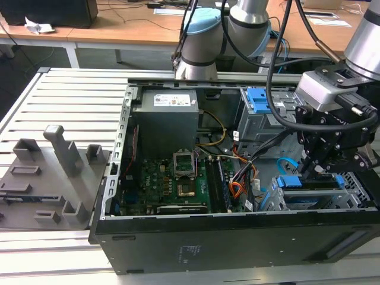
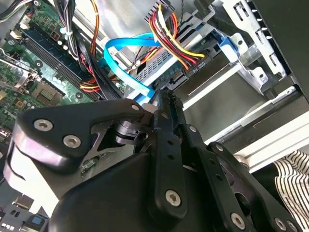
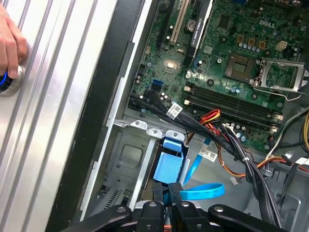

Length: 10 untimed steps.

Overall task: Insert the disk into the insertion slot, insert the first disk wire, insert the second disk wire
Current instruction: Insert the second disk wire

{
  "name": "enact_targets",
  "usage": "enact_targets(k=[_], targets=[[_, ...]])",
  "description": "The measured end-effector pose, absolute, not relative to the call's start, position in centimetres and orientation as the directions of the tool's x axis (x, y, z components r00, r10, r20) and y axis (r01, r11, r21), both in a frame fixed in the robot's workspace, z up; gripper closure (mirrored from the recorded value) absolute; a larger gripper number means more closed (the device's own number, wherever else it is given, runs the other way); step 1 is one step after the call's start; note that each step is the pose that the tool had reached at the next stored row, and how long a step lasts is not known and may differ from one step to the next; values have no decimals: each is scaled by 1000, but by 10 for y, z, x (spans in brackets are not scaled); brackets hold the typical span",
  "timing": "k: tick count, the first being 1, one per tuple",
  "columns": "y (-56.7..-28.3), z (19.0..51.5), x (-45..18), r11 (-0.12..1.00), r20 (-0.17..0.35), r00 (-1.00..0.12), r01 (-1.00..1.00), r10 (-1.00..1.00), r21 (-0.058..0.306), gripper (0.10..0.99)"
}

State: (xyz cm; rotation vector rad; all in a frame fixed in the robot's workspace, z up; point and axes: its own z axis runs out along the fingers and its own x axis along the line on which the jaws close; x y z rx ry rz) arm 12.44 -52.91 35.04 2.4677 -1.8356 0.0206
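The second disk wire (image 2: 126, 63), a glossy light-blue flat cable, loops through the upper middle of the second wrist view and runs down to the tips of the black gripper (image 2: 161, 99), whose two fingers (image 2: 166, 108) stand pressed close together around the cable's end. In the first wrist view the same cable (image 3: 205, 191) curls at the lower centre of the frame, and its small dark plug sits pinched at the gripper (image 3: 171, 191) tips, just below a bright blue plastic part (image 3: 169, 166).

The disk (image 1: 309, 200) lies in the insertion slot (image 1: 356, 199), the low grey cage at the lower right of the exterior view, with its blue carrier frame showing along the top edge. The gripper (image 1: 312, 172) hangs directly above it there. A bundle of red, yellow and orange wires (image 2: 176, 46) reaches a dark connector at the back of the disk in the second wrist view.

Beyond the cage, the open computer case (image 1: 237, 243) holds a green motherboard (image 1: 169, 184) at its centre and a grey power supply (image 1: 166, 119) above that. A taller grey cage with a blue latch (image 1: 258, 101) stands in the upper right. A person's hand (image 3: 9, 48) rests at the upper left edge of the first wrist view, on the ribbed metal table (image 3: 48, 121).
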Motion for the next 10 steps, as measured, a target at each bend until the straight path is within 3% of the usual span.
enact_targets(k=[10], targets=[[-529,350,136,-215,50,218,-975,-975,46,922]])
